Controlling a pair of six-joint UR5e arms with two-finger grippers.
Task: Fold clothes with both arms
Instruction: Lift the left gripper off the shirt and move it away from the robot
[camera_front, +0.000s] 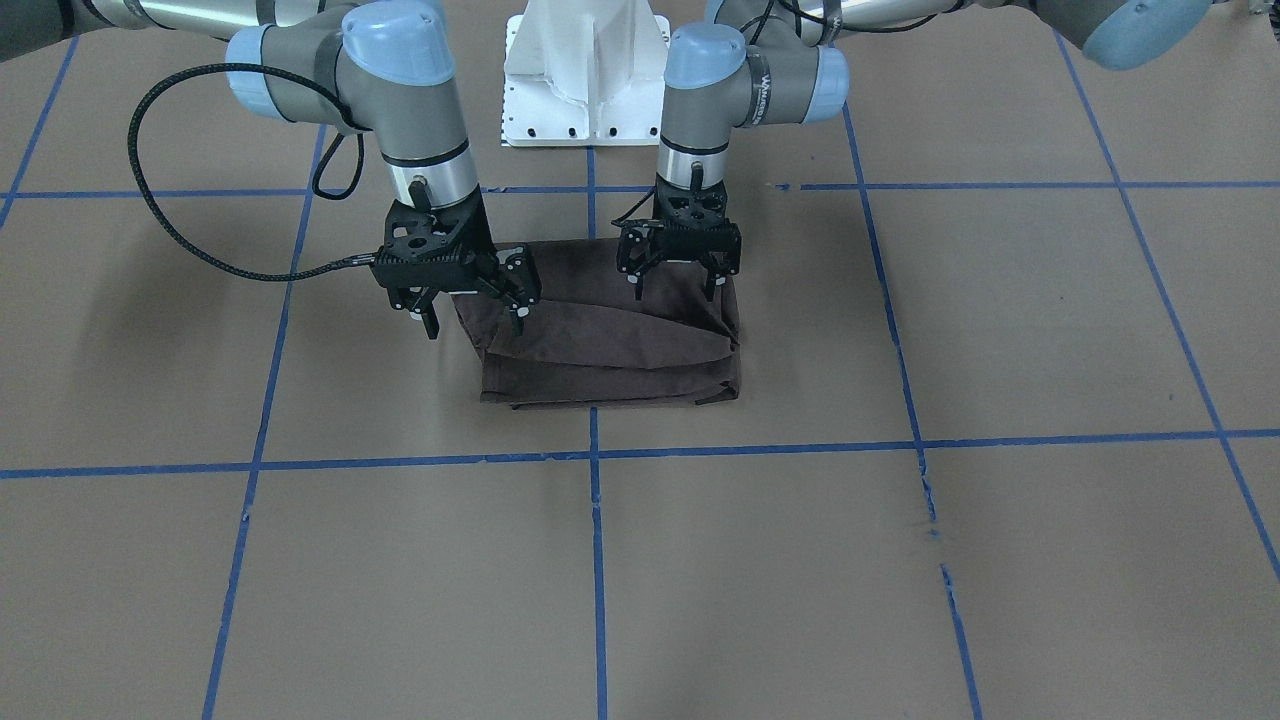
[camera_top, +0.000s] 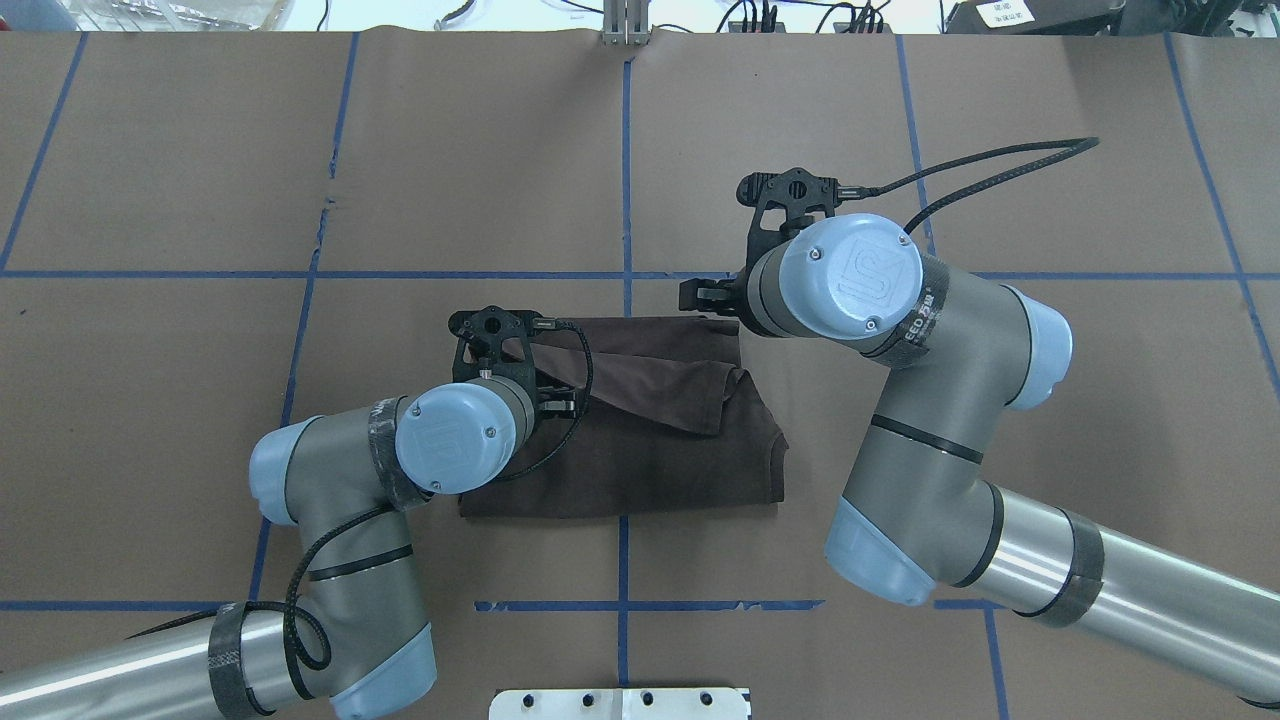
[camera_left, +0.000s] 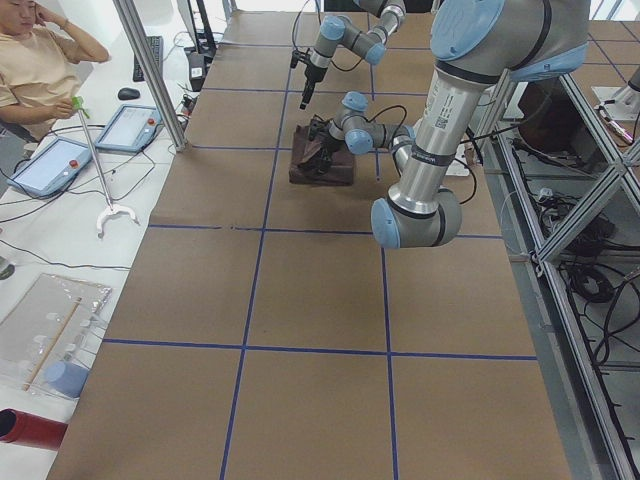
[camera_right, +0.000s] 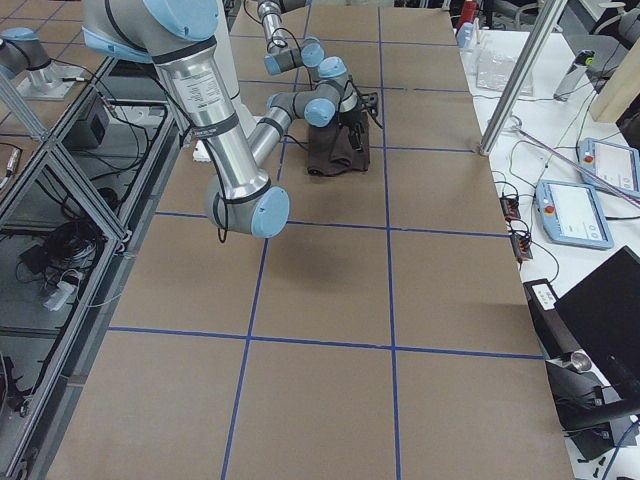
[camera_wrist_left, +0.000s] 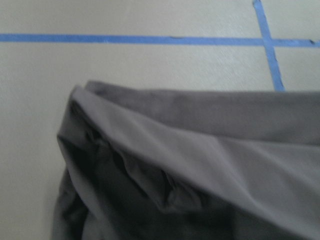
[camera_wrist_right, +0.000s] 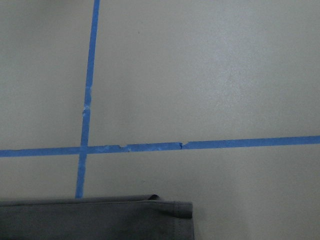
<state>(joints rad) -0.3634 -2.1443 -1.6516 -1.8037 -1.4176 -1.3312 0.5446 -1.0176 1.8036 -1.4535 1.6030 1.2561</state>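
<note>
T-shirt (camera_front: 610, 350) lies folded in a rumpled rectangle (little left, I judge), left gripper (camera_front: 675, 291) and right gripper (camera_front: 475, 326) spread empty.

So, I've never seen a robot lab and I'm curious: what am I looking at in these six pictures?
This is a robot with a left arm and a right arm at a brown table marked with blue tape. One picture looks down from behind the robot, one faces it, two come from the table's ends, and two from cameras on the wrists. A dark brown shirt, folded into a rectangle, lies on the table. The left end effector and right end effector, two-finger claws, are both open close above the shirt, holding nothing.
</note>
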